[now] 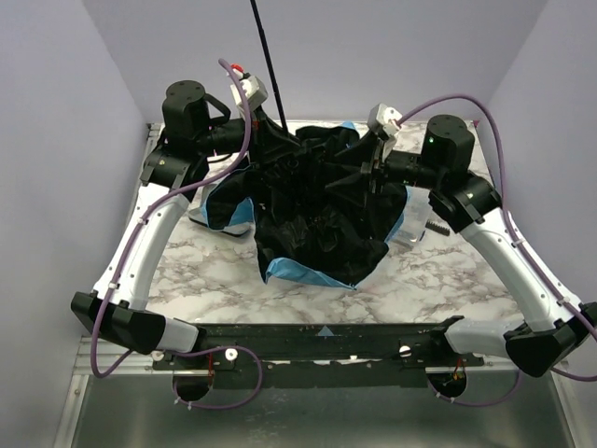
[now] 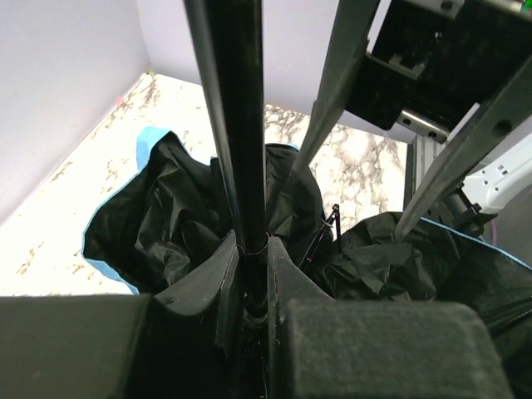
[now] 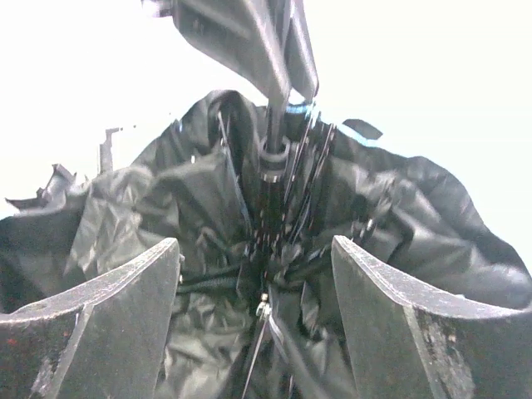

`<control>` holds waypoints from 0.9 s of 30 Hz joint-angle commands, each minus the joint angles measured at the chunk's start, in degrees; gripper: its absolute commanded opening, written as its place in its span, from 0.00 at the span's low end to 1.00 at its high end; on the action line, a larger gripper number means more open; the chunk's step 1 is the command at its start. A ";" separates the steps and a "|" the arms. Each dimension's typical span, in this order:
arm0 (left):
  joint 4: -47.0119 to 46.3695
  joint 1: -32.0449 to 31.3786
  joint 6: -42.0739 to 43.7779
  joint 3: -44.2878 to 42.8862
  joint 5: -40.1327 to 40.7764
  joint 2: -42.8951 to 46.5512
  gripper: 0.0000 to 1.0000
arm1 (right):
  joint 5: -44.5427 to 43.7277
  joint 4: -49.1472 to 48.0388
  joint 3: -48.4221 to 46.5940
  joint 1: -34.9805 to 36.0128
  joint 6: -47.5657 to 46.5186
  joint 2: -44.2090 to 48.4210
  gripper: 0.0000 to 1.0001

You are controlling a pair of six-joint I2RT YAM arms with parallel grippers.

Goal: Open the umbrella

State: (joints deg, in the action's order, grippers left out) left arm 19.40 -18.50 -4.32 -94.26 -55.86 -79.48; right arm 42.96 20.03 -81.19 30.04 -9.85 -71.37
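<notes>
The umbrella is held up above the marble table, its canopy hanging loose with the black lining up and blue showing only at the edges. Call it barely started: canopy limp, ribs folded, nothing spread. Your left gripper (image 2: 252,262) is clamped on the shaft (image 1: 266,65), which stands up out of the canopy. Your right gripper (image 3: 253,243) has its fingers apart, straddling the rib bundle below the runner (image 3: 274,154) and gripping nothing. Left to do, by my read: slide the runner along the shaft until it locks. Loose fabric crowds the runner. What looks like a clear case (image 1: 415,229) sits at the canopy's right edge.
</notes>
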 commanded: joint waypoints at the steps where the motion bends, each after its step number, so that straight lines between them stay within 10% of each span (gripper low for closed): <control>1: -2.75 -1.89 -0.79 0.14 -3.20 2.04 0.00 | 0.74 -12.43 -0.74 0.30 9.52 -2.30 0.74; 9: -6.59 -3.55 -5.92 1.86 -3.03 2.71 0.00 | 3.44 -25.00 -0.37 1.65 17.44 -6.65 0.61; 27: -7.43 -3.94 -7.69 0.01 -2.17 3.06 0.00 | 3.53 -15.03 11.10 5.55 4.54 -8.10 0.21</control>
State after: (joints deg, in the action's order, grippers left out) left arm 17.12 -22.26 -11.73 -91.55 -57.28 -78.81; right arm 45.54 -4.21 -75.35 35.20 -0.12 -78.87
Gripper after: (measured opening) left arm 0.122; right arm 0.226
